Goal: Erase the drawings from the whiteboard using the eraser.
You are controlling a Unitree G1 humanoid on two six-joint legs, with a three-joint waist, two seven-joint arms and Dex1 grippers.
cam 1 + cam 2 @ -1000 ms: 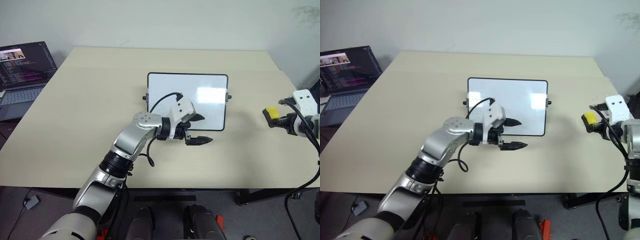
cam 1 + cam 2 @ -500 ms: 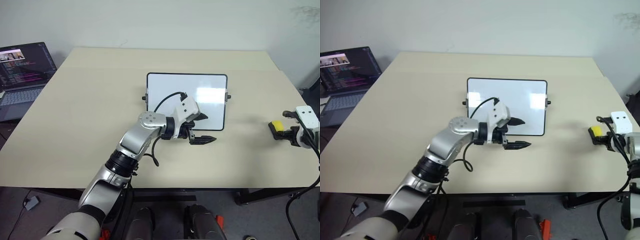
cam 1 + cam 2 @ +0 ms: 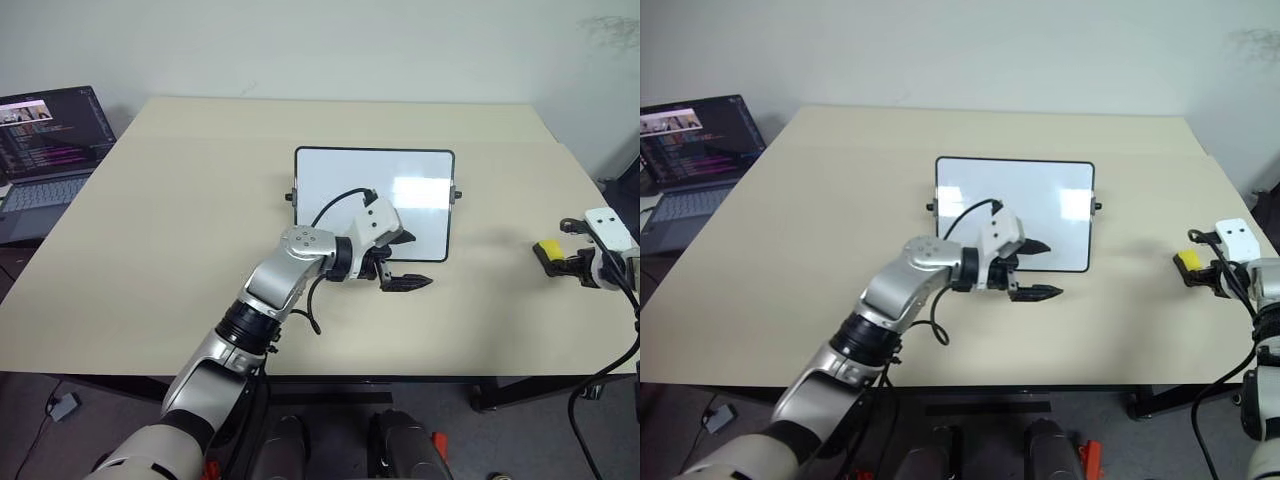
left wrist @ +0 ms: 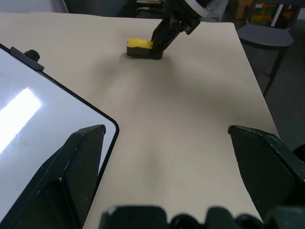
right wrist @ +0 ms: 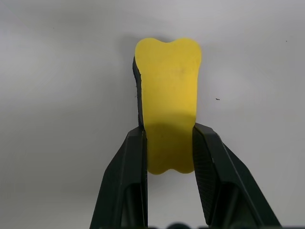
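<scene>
1. Eraser (image 5: 167,105) found at the table's (image 3: 180,220) right edge, well apart from the whiteboard (image 3: 374,190), pinched at both sides by the closed right gripper (image 5: 168,148).
2. Eraser base seen resting on the table in the left wrist view.
3. Left gripper (image 3: 402,262) spread wide, empty, positioned over the whiteboard's near edge.
4. Whiteboard lying flat mid-table; drawings not discernible.
5. Laptop (image 3: 45,150) noted at far left.

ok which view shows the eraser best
The right wrist view: the eraser sits close up, its yellow top between the right gripper fingers. The left wrist view shows it from the side; the eye views show it small.
</scene>
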